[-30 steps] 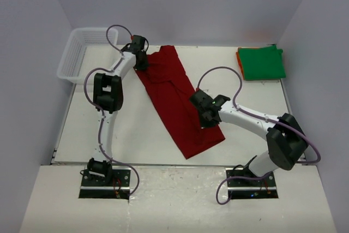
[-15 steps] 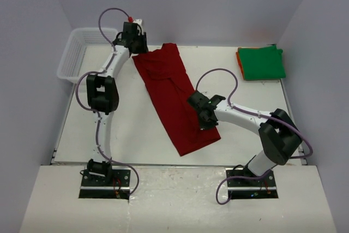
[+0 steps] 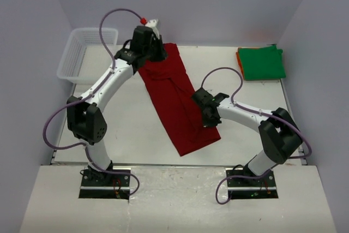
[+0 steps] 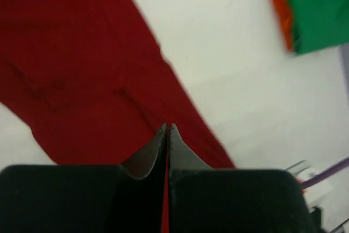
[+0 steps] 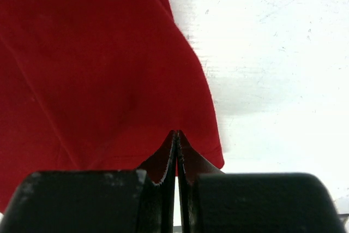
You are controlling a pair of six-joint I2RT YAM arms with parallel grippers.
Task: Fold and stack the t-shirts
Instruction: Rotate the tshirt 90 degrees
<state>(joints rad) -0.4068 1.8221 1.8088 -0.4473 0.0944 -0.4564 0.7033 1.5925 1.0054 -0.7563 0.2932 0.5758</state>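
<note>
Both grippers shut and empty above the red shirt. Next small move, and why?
Probably lower the empty left gripper toward the middle of the dark red shirt. The shirt lies as one long strip, longer than the folded green shirt.

Left gripper (image 3: pixel 157 56), arm extended, is shut on nothing, high above the dark red t-shirt (image 3: pixel 174 102). Right gripper (image 3: pixel 210 119) is shut and empty, low over its near right edge.
</note>
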